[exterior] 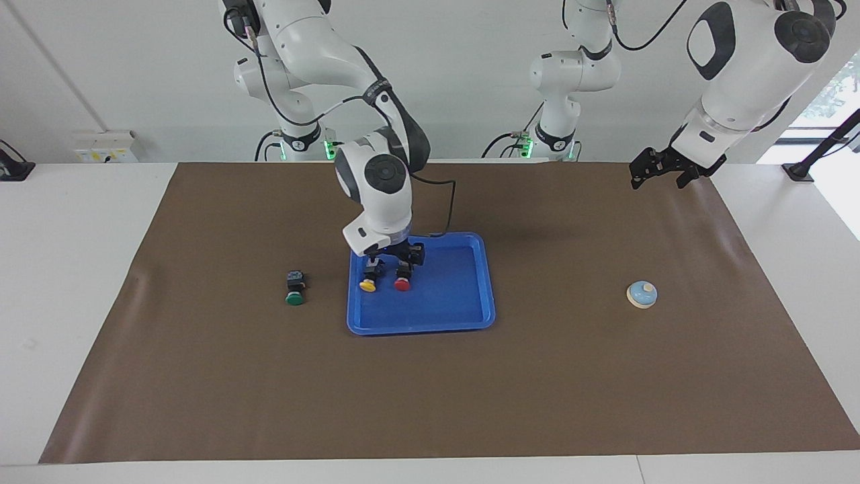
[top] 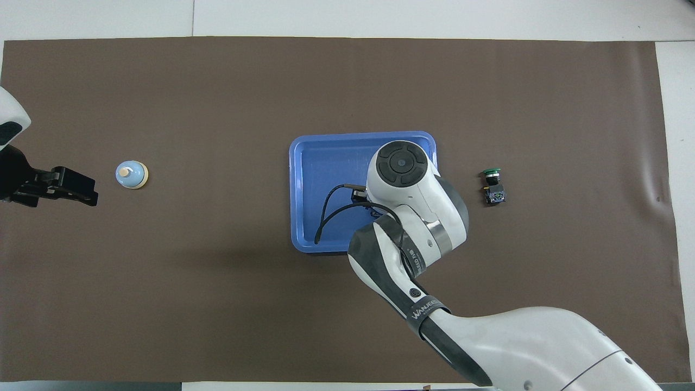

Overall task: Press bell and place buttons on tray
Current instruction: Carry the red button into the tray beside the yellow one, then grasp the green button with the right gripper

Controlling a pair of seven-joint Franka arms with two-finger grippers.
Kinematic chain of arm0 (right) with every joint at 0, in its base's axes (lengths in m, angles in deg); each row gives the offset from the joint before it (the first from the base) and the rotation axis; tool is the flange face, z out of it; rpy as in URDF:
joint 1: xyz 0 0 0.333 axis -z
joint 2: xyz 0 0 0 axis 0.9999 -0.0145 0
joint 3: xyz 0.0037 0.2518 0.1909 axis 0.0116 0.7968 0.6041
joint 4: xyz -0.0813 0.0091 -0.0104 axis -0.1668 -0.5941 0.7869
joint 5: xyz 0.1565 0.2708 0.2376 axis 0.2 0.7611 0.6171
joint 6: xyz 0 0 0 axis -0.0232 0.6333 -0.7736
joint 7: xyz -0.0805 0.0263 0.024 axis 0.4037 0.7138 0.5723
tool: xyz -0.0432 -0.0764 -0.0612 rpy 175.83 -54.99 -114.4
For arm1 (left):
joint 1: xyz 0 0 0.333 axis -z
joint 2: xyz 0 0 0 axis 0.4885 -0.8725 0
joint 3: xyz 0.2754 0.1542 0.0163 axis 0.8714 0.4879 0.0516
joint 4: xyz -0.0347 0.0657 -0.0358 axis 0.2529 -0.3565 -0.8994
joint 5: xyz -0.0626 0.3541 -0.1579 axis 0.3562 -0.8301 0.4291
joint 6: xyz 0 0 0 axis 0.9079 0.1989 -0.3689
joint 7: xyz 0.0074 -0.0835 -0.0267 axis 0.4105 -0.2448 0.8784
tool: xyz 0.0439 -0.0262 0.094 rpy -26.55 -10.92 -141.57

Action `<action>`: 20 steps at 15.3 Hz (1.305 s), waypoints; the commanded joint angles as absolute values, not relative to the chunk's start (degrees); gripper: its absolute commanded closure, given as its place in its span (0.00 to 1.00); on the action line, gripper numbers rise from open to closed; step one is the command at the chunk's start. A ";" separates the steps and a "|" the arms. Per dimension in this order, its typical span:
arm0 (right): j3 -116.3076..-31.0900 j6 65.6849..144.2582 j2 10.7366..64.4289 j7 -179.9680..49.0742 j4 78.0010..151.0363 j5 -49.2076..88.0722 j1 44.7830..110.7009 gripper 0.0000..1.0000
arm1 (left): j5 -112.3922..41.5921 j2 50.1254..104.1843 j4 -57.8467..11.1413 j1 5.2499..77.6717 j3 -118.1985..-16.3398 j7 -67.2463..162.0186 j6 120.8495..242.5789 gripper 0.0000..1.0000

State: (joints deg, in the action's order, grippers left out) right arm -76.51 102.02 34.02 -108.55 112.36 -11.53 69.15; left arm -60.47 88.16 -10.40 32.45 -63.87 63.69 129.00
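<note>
Facing view: right gripper (exterior: 396,259), jaws wide, over yellow button (exterior: 367,285) and red button (exterior: 402,284) in tray (exterior: 470,296); overhead, arm hides both. Left gripper (exterior: 662,169) jaws wide.

- The tray (exterior: 457,296) is a shallow bright blue rectangle with rounded corners and a raised rim, lying flat near the middle of the table.
- The yellow button (exterior: 367,285) lies in the tray on its side, black body toward the robots, cap pointing away from them, at the tray's end toward the right arm.
- The red button (exterior: 402,284) lies just beside it in the tray, in the same pose, a small gap between the two.
- The green button (exterior: 294,298) lies on its side on the table outside the tray, toward the right arm's end.
- The bell (exterior: 641,294), a light blue dome with cream rim and knob, stands upright well apart from the tray, toward the left arm's end.
</note>
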 commanded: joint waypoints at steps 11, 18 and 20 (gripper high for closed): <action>-75.98 115.94 41.76 -77.75 133.01 -12.21 85.56 0.00 | -59.92 88.45 -9.87 31.79 -64.33 63.18 128.32 0.00; -75.98 121.49 41.24 -74.15 134.25 -12.21 87.23 0.00 | -59.92 88.45 -9.87 31.79 -64.15 63.18 128.41 0.00; -75.98 121.85 40.88 -74.06 134.25 -12.21 87.41 0.09 | -59.92 88.45 -9.87 31.79 -64.16 63.18 128.32 0.00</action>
State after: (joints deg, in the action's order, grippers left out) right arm -76.79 120.41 40.03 -75.26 132.74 -11.54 86.28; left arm -60.47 88.16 -10.40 32.45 -63.85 63.68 129.00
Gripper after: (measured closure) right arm 0.004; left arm 0.000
